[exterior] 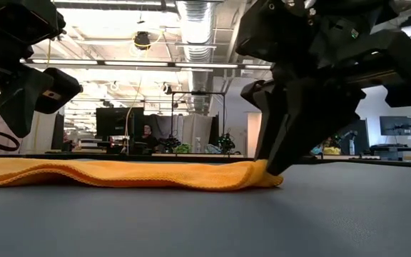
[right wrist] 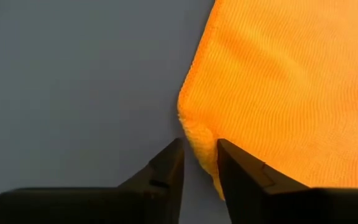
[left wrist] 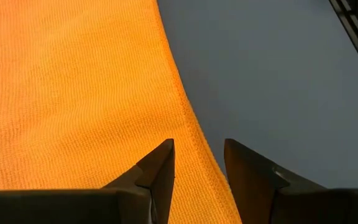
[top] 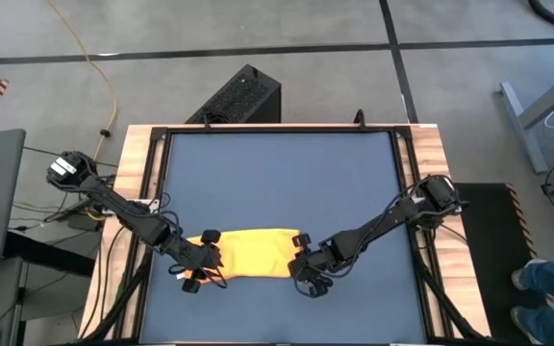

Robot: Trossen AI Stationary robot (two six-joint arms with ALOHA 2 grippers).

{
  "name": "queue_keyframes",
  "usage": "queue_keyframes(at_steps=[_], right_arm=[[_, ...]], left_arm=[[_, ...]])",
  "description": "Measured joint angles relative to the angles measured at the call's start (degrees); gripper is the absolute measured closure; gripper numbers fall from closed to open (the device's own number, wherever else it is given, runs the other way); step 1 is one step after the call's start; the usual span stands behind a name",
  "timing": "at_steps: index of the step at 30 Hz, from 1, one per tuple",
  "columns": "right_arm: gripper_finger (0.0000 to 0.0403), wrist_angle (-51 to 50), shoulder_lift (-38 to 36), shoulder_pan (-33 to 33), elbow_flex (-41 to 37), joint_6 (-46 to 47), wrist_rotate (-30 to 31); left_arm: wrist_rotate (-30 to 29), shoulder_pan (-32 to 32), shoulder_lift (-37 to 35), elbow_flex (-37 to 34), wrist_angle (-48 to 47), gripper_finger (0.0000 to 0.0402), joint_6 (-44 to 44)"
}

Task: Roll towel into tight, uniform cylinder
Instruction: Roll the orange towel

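the towel (top: 248, 252) lies flat at 6 o'clock on the bench mat (top: 277, 183). the left gripper (left wrist: 197, 165) has its jaws parted astride the hem. the right gripper (right wrist: 199, 163) has its jaws closing around a corner. the rolling has barely begun; next, both should lift and fold the near edge evenly.

Bright yellow towel (top: 250, 252) on seemingly dark blue mat (top: 277, 183).

One yellow towel (top: 248, 252) lies on one dark blue mat (top: 282, 178), which covers one wooden desk (top: 142, 144). Two dark arms reach in, each ending in one hand: the left hand (top: 203, 272) and the right hand (top: 303, 274), two in all. One black box (top: 241, 96) stands on the floor beyond the desk
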Motion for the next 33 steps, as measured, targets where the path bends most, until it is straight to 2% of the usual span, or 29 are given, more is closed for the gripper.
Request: queue_keyframes(at_steps=[17, 22, 27, 33], right_arm=[[0.0390, -0.8, -0.5, -0.4, 0.0, -2.2, 0.1], [0.0387, -3.0, -3.5, -1.5, 0.0, -3.7, 0.6], [0.0386, -5.7, -7.1, -2.9, 0.0, -5.5, 5.9], [0.0387, -6.7, -7.6, -6.2, 0.0, -13.6, 9.3]], left_arm=[[0.0, 0.0, 0.0, 0.0, 0.0, 0.0273, 0.0], [0.0, 0.0, 0.0, 0.0, -0.5, 0.0273, 0.0], [0.0, 0.0, 0.0, 0.0, -1.4, 0.0273, 0.0], [0.0, 0.5, 0.0, 0.0, -1.4, 0.0273, 0.0]])
